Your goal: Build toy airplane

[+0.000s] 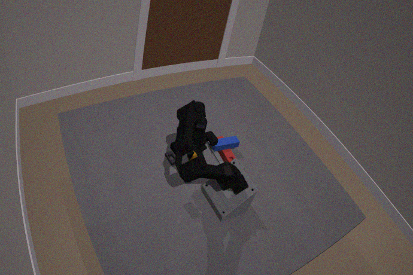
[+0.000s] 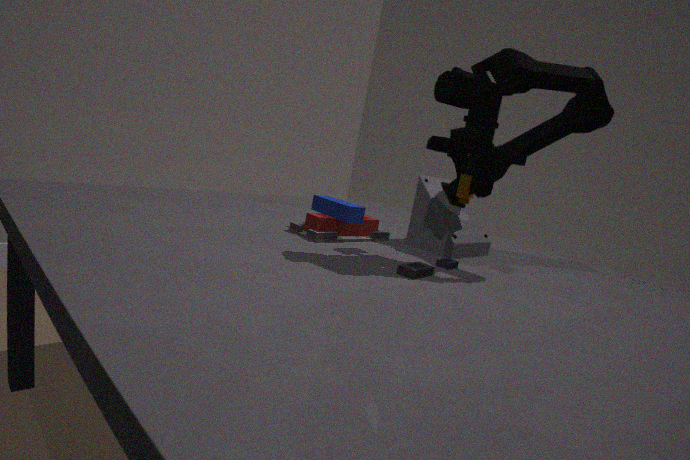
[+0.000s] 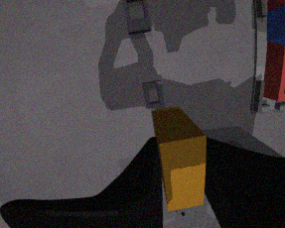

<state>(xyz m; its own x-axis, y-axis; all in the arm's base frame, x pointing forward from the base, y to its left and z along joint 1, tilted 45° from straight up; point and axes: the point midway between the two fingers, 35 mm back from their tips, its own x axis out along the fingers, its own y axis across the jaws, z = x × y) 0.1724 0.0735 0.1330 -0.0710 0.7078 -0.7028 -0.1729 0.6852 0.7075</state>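
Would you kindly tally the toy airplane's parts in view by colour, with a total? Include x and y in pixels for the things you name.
Red: 1, the fuselage (image 1: 227,155) (image 2: 366,226) (image 3: 279,71)
Blue: 1, the wing (image 1: 226,143) (image 2: 337,209) (image 3: 282,25)
Yellow-orange: 1, the tail fin (image 1: 193,155) (image 2: 464,188) (image 3: 184,155)
Total: 3

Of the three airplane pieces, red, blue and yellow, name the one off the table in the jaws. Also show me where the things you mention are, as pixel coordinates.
The yellow piece (image 1: 193,155) (image 2: 464,188) (image 3: 183,154): it is clamped in the jaws, while blue lies across red at the jig.
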